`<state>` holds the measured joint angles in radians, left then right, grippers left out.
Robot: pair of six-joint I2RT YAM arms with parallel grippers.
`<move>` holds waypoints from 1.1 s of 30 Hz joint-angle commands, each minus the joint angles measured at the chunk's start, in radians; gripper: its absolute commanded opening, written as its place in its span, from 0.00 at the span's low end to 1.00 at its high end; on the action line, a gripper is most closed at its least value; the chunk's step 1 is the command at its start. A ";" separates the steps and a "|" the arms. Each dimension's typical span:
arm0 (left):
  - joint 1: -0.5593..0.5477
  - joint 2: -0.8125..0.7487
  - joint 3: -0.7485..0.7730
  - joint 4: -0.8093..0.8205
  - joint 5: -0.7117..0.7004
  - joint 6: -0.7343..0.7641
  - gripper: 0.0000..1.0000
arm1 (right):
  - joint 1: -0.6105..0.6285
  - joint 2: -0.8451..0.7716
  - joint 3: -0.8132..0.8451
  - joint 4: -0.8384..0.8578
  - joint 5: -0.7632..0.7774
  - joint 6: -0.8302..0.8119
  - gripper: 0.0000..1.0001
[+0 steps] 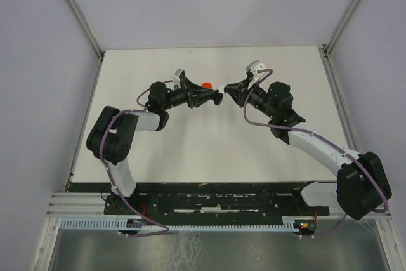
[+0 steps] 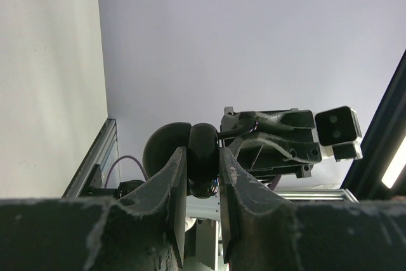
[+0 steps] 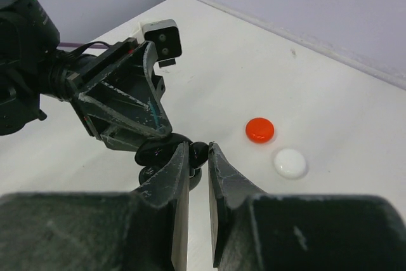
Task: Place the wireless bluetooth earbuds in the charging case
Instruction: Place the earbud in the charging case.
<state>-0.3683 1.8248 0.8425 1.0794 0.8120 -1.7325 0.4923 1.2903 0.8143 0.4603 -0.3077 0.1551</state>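
Right wrist view: a small black earbud (image 3: 200, 153) sits pinched at the tips of the right pincer (image 3: 198, 162), which is closed on it. The bud is too small to read its long axis. Just ahead of those tips, touching or nearly so, is the black charging case (image 3: 155, 152), clamped in the closed left pincer (image 3: 166, 138). The right arm carries the bud, so the coming push likely runs straight forward. Beyond the tips, a red case (image 3: 260, 129) and a white case (image 3: 290, 163) lie on the tabletop (image 3: 330, 93). The left wrist view shows a domed part (image 2: 163, 147) beside the case, perhaps its open lid. The top view partly hides the white case.
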 commanded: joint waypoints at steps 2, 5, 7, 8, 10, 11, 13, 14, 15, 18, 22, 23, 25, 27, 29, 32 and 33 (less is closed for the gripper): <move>-0.007 0.009 0.048 0.048 -0.014 -0.030 0.03 | 0.036 -0.027 -0.013 0.138 -0.019 -0.076 0.06; -0.007 0.010 0.053 0.052 -0.014 -0.036 0.03 | 0.056 -0.021 -0.010 0.132 -0.019 -0.105 0.06; -0.007 0.009 0.057 0.051 -0.013 -0.037 0.03 | 0.067 -0.017 -0.012 0.129 -0.010 -0.123 0.06; -0.007 0.008 0.060 0.050 -0.013 -0.037 0.03 | 0.072 -0.016 -0.013 0.126 -0.008 -0.132 0.05; -0.007 0.007 0.061 0.051 -0.012 -0.038 0.03 | 0.079 -0.012 -0.014 0.125 0.000 -0.144 0.05; -0.007 0.008 0.061 0.050 -0.011 -0.038 0.03 | 0.081 -0.010 -0.015 0.124 0.003 -0.149 0.05; -0.007 0.005 0.059 0.056 -0.013 -0.041 0.03 | 0.084 -0.007 -0.016 0.122 0.009 -0.157 0.05; -0.007 0.004 0.057 0.057 -0.012 -0.043 0.03 | 0.086 -0.005 -0.018 0.122 0.012 -0.161 0.05; -0.007 0.003 0.055 0.060 -0.011 -0.045 0.03 | 0.086 -0.004 -0.019 0.123 0.015 -0.163 0.05; -0.008 -0.002 0.052 0.065 -0.008 -0.046 0.03 | 0.086 0.000 -0.024 0.129 0.024 -0.170 0.05; -0.008 -0.015 0.042 0.065 -0.003 -0.046 0.03 | 0.087 0.004 -0.026 0.138 0.042 -0.175 0.05; -0.008 -0.018 0.036 0.066 -0.002 -0.046 0.03 | 0.086 0.004 -0.027 0.140 0.047 -0.176 0.05; -0.008 -0.026 0.027 0.067 -0.001 -0.045 0.03 | 0.087 0.009 -0.026 0.145 0.049 -0.178 0.05; -0.008 -0.031 0.020 0.068 0.000 -0.045 0.03 | 0.086 0.014 -0.026 0.147 0.048 -0.177 0.05; -0.007 -0.034 0.018 0.073 0.001 -0.048 0.03 | 0.086 0.017 -0.026 0.149 0.049 -0.177 0.05; -0.007 -0.041 0.021 0.080 0.003 -0.055 0.03 | 0.086 0.021 -0.028 0.150 0.051 -0.177 0.05; -0.007 -0.043 0.022 0.079 0.004 -0.056 0.03 | 0.087 0.022 -0.029 0.148 0.053 -0.178 0.05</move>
<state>-0.3717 1.8320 0.8612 1.0832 0.8116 -1.7390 0.5743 1.3102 0.7868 0.5468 -0.2680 -0.0097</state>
